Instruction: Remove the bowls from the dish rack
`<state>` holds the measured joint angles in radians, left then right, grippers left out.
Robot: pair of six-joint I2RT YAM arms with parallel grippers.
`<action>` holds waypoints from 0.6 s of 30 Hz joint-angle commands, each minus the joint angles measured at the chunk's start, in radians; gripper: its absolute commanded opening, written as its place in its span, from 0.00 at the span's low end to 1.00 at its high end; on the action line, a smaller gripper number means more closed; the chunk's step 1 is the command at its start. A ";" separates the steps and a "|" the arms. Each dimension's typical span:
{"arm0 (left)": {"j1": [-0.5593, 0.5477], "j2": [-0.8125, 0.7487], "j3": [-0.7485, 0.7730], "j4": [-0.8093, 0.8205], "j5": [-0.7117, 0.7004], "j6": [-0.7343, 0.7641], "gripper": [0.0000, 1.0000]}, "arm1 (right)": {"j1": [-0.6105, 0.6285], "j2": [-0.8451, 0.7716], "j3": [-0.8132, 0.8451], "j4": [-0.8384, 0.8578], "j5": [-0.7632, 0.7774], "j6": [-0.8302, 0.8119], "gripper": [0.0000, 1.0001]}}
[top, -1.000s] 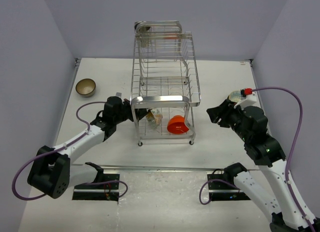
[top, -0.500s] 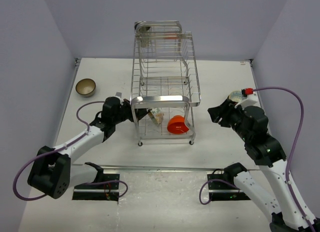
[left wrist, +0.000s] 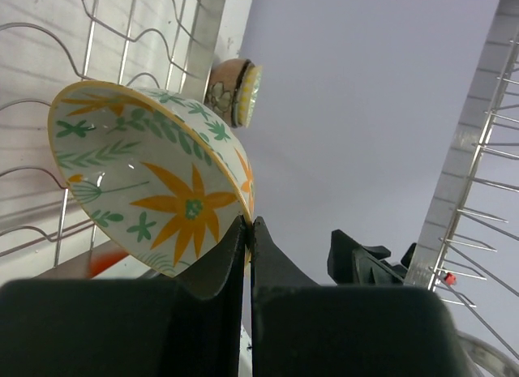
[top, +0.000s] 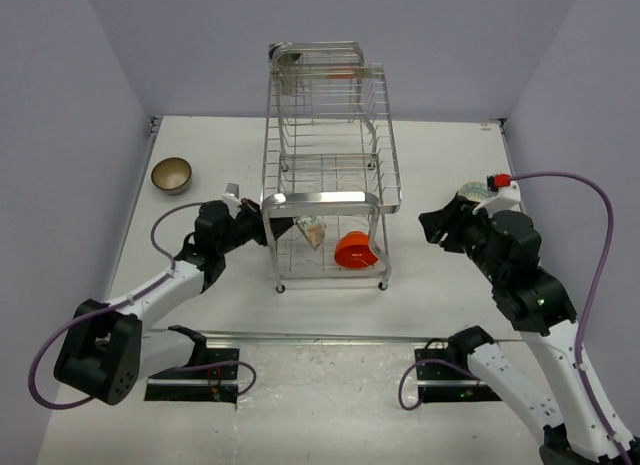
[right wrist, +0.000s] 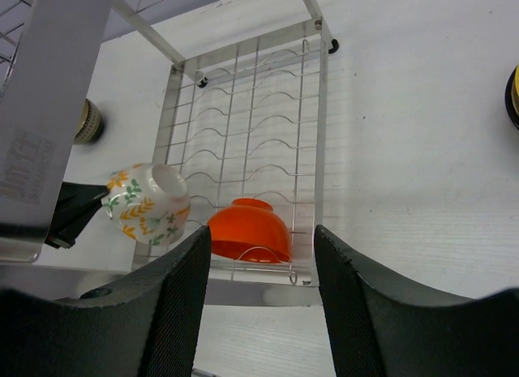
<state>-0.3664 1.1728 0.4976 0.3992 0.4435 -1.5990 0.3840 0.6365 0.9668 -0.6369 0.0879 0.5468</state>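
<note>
Pale flower-patterned round bowl (left wrist: 154, 190), rim pinched in the left gripper (left wrist: 249, 231), hangs mid-frame inside the chrome wire dish rack (top: 320, 198), beside an orange-red bowl (top: 355, 250). Brown bowl (top: 171, 174), upper left, and greenish bowl (top: 472, 193), right, seem unloaded; right gripper (right wrist: 261, 239) gapes empty.

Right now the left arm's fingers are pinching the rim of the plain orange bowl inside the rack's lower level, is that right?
Not quite. The left arm's fingers pinch the rim of the flowered bowl, not the orange bowl, inside the rack's lower level; the left wrist view shows it. The orange bowl rests ungripped on that level.
</note>
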 commanded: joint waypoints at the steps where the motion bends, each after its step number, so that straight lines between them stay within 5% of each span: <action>1: 0.020 -0.002 -0.013 0.214 0.075 -0.032 0.00 | -0.005 0.014 0.029 -0.003 0.018 -0.021 0.55; 9: 0.104 0.028 -0.008 0.282 0.135 -0.003 0.00 | -0.005 0.009 0.035 -0.018 0.050 -0.039 0.55; 18: 0.329 0.010 0.148 -0.026 0.185 0.247 0.00 | -0.005 -0.008 0.035 -0.035 0.053 -0.062 0.55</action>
<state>-0.0914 1.2087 0.5343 0.4316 0.5884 -1.4864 0.3840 0.6399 0.9672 -0.6559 0.1169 0.5129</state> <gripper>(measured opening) 0.008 0.549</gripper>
